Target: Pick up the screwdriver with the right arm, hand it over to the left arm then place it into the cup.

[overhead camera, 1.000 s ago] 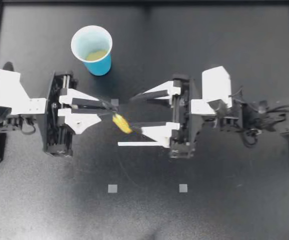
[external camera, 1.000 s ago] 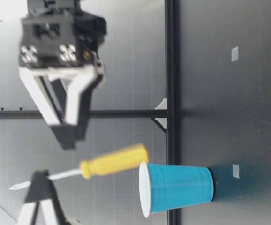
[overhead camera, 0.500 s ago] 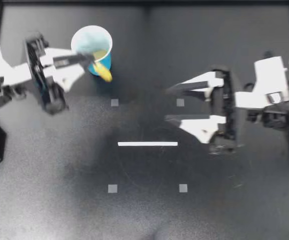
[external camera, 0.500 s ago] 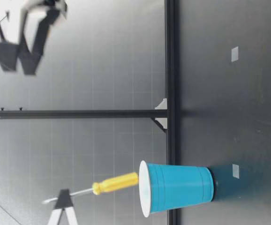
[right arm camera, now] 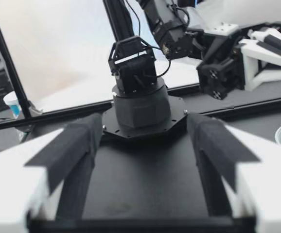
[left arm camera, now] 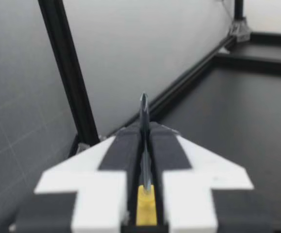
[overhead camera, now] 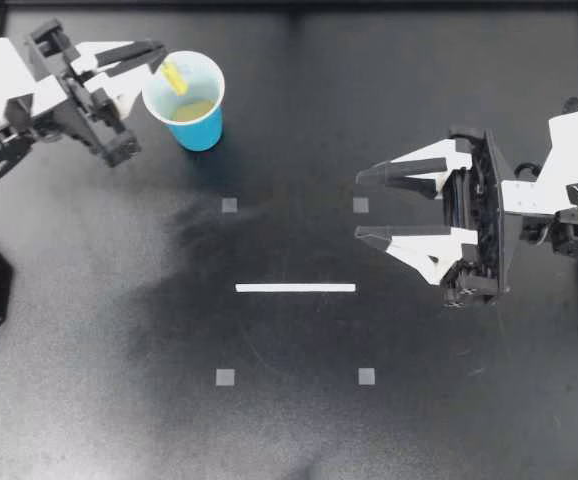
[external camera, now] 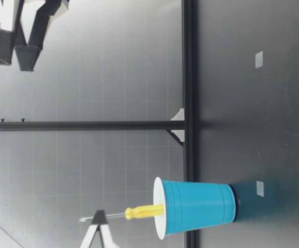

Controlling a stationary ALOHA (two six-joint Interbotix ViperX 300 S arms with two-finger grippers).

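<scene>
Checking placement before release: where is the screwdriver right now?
Top view, left side: my left tool grips the screwdriver by its shaft, with the yellow handle end at the mouth of the blue cup.

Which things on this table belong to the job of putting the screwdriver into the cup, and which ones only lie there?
Belonging to the job:
- screwdriver, yellow handle end at the cup's mouth
- blue cup
- left gripper, shut on the screwdriver's shaft
- right gripper, open and empty

Only lying there:
- white strip
- grey squares stuck on the table
</scene>
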